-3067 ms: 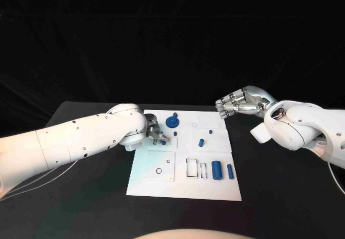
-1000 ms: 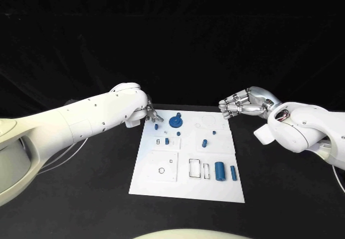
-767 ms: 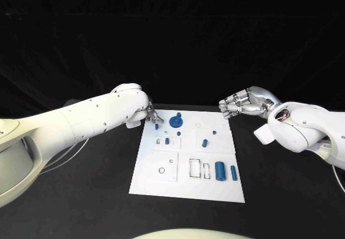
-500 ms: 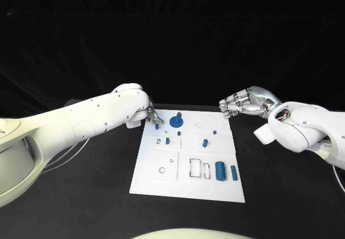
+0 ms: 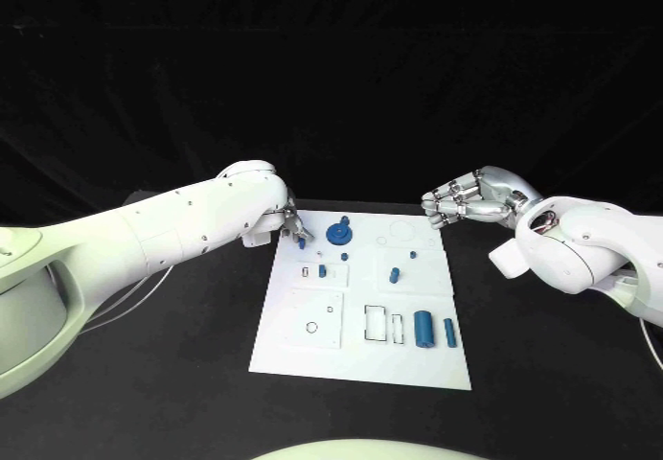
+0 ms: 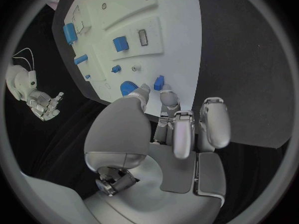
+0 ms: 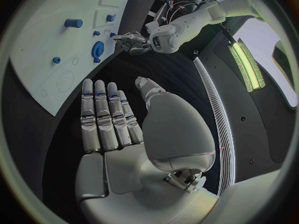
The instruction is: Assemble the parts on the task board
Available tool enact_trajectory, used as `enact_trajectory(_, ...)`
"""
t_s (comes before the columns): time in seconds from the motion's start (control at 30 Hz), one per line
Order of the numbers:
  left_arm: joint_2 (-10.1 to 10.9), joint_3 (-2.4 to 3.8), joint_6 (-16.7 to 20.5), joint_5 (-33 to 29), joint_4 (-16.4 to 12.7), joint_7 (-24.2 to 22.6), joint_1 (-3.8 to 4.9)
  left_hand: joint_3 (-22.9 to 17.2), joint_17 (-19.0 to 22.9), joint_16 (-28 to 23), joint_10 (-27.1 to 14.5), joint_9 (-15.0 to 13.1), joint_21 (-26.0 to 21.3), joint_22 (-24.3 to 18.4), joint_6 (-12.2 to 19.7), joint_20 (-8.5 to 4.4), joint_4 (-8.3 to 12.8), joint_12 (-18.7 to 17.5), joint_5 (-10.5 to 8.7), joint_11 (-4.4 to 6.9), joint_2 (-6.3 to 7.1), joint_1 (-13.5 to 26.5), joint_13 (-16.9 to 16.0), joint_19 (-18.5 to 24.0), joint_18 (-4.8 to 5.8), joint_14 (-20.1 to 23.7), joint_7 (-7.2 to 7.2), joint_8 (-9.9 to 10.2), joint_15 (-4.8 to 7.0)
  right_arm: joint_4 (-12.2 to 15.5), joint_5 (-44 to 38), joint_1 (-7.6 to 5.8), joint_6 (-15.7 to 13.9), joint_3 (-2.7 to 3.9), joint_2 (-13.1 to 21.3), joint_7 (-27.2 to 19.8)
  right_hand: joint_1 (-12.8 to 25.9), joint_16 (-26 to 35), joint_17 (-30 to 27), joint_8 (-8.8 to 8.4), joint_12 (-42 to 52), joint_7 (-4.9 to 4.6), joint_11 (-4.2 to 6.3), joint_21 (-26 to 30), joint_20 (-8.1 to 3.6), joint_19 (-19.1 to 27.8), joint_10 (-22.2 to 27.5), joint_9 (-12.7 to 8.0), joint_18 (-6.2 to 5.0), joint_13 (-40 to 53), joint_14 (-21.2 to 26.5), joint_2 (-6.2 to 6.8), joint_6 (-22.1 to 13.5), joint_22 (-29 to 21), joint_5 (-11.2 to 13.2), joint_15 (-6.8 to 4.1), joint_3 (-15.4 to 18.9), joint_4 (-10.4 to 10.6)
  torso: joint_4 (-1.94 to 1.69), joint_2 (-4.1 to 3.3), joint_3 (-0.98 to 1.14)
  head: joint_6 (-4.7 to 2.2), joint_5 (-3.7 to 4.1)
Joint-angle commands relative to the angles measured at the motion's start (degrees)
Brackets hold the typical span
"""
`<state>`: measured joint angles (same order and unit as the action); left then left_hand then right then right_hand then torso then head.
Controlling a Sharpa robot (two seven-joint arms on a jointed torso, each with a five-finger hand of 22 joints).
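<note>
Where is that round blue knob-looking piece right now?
In the head view the round blue part stands near the far edge of the task board, just beside the left hand.

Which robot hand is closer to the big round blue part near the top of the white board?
Left. The left hand sits just beside the round blue part; the right hand hovers off past the white board's far corner.

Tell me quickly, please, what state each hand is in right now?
Left hand: pinching a small blue part at the task board's far edge.
Right hand: open, holding nothing, fingers extended.
</note>
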<state>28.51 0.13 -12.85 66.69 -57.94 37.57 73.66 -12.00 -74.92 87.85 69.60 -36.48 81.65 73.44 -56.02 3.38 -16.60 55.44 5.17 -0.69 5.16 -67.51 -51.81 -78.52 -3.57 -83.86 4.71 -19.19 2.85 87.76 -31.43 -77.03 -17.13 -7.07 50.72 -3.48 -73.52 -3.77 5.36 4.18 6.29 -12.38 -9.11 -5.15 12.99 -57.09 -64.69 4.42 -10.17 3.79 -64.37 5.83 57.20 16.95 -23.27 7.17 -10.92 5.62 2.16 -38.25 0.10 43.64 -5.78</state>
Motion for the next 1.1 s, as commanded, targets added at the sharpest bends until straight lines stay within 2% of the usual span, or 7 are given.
enact_trajectory(0.03, -0.15, 0.01, -1.20, -0.60, -0.04, -0.22, 0.00, 0.20, -12.82, 0.25, 0.34, 0.09, 0.22, 0.06, -0.37, -0.02, 0.11, 0.14, 0.24, 0.23, -0.05, -0.59, 0.04, -0.17, -0.23, -5.36, -0.10, -0.23, 0.00, 0.01, -0.50, 0.05, 0.63, 0.00, -0.04, -0.58, 0.06, -0.08, -0.11, 0.04, 0.40, 0.14, 0.29, 0.25, 0.32, 0.02, 0.17, 0.06, -0.34, 0.00, 0.07, -0.47, -0.11, -0.10, -0.19, -0.20, 0.17, -0.25, -0.01, 0.00, 0.00, 0.05, -0.01)
enact_trajectory(0.3, -0.20, 0.01, -0.46, -1.34, 0.09, -0.33, 0.00, -0.46, -12.84, 0.27, 0.33, 0.54, 0.22, 0.13, -0.44, -0.14, 0.27, 0.16, 0.25, 0.37, -1.44, -2.41, 0.23, -0.20, -0.22, -5.37, -0.25, -0.39, 0.16, -0.01, -0.50, 0.07, 0.67, 0.00, -0.07, -0.58, 0.06, -0.08, -0.11, 0.04, 0.40, 0.14, 0.29, 0.25, 0.32, 0.02, 0.17, 0.06, -0.34, 0.00, 0.07, -0.47, -0.11, -0.10, -0.19, -0.20, 0.17, -0.25, -0.01, 0.02, -0.01, 0.13, -0.02)
enact_trajectory(0.47, -0.23, 0.01, -0.17, -1.82, 0.20, -0.50, 0.00, -3.14, -12.82, 0.25, -0.03, 1.05, 0.24, 0.23, -0.08, -0.30, 1.54, -0.23, 0.43, 0.65, -3.18, -7.00, 0.75, -0.23, -0.21, -5.36, -0.50, -0.50, 0.45, -0.02, -0.50, 0.09, 0.70, 0.00, -0.08, -0.59, 0.06, -0.08, -0.11, 0.04, 0.40, 0.14, 0.29, 0.25, 0.32, 0.02, 0.17, 0.06, -0.34, 0.00, 0.07, -0.47, -0.11, -0.10, -0.19, -0.20, 0.17, -0.25, 0.00, 0.02, -0.02, 0.13, -0.01)
enact_trajectory(0.63, -0.22, 0.00, 0.08, -2.58, 0.34, -0.81, 0.00, -7.72, -12.80, 0.23, -0.18, 1.34, 0.26, 0.37, 0.28, -0.44, 3.30, -0.66, 0.53, 0.82, -3.74, -11.62, 1.30, -0.25, -0.18, -5.35, -0.62, -1.02, 0.67, -0.02, -0.50, 0.10, 0.74, 0.00, -0.09, -0.57, 0.06, -0.08, -0.11, 0.04, 0.40, 0.14, 0.29, 0.25, 0.32, 0.02, 0.17, 0.06, -0.34, 0.00, 0.07, -0.47, -0.11, -0.10, -0.19, -0.20, 0.17, -0.25, 0.01, -0.02, 0.00, 0.18, -0.03)
enact_trajectory(0.8, -0.11, 0.00, 0.23, -3.72, 0.38, -1.10, 0.00, -13.43, -12.81, 0.24, -0.18, 0.97, 0.31, 0.53, 1.06, -0.52, 6.00, -1.26, 0.66, 0.67, -3.27, -15.02, 1.97, -0.27, -0.16, -5.36, -0.33, -1.93, 0.52, -0.03, -0.50, 0.11, 0.75, 0.00, -0.08, -0.57, 0.06, -0.08, -0.11, 0.04, 0.40, 0.14, 0.29, 0.25, 0.32, 0.02, 0.17, 0.06, -0.34, 0.00, 0.07, -0.47, -0.11, -0.10, -0.19, -0.20, 0.17, -0.25, 0.00, 0.02, -0.01, 0.26, 0.01)
enact_trajectory(0.97, 0.50, -0.02, 1.40, -6.18, -0.01, -1.14, 0.00, -18.37, -12.93, 0.35, 0.44, 0.10, 0.39, 0.73, 1.58, -0.37, 6.87, -1.10, 0.55, 0.54, -1.44, -13.98, 2.17, -0.31, -0.14, -5.40, -0.17, -3.52, 0.28, -0.04, -0.50, 0.12, 0.75, 0.00, -0.07, -0.55, 0.07, -0.10, -0.15, 0.05, 0.44, 0.15, 0.30, 0.26, 0.31, -0.01, 0.14, 0.07, -0.35, 0.00, 0.05, -0.50, -0.10, -0.17, -0.25, -0.21, 0.19, -0.26, 0.01, 0.08, 0.04, 0.22, -0.04)
enact_trajectory(1.1, 1.91, -0.02, 3.11, -9.54, -1.54, -0.97, 0.01, -21.70, -13.13, 0.52, 1.01, -0.60, 0.48, 0.92, 1.82, -0.41, 7.56, -0.60, 0.51, 0.60, -0.19, -12.72, 1.96, -0.40, -0.12, -5.48, -0.27, -4.85, 0.37, -0.03, -0.49, 0.13, 0.75, 0.00, -0.03, -0.54, 0.07, -0.10, -0.15, 0.05, 0.44, 0.15, 0.30, 0.26, 0.31, -0.01, 0.14, 0.07, -0.35, 0.00, 0.05, -0.50, -0.10, -0.17, -0.25, -0.21, 0.19, -0.26, -0.06, 0.08, 0.06, 0.16, -0.11)
